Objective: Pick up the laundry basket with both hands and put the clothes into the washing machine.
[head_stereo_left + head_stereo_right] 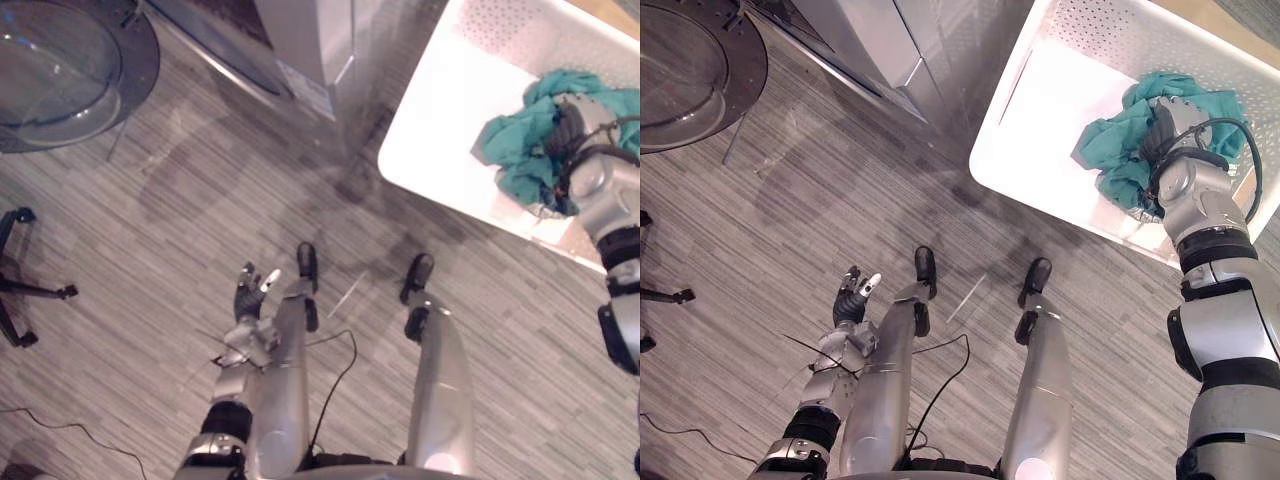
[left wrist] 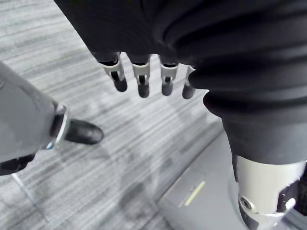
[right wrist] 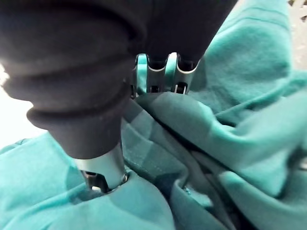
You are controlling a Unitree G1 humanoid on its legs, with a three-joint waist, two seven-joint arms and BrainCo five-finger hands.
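Note:
A white laundry basket (image 1: 430, 110) stands on a beige surface at the upper right. A bunched teal cloth (image 1: 1115, 150) lies in its right part. My right hand (image 1: 1175, 125) reaches down into the basket and is pressed into the teal cloth (image 3: 240, 134), which folds over the front of the hand. My left hand (image 1: 247, 290) hangs low at the lower left, far from the basket, with its fingers (image 2: 144, 81) straight and holding nothing. The washing machine (image 1: 300, 40) stands at the top, its round glass door (image 1: 60, 70) swung open at the upper left.
A black star-shaped chair base (image 1: 20, 280) lies at the left edge. Grey striped floor (image 1: 180, 180) stretches between the machine door and the basket. The machine's lower front corner (image 1: 320, 95) stands close to the basket's near-left rim.

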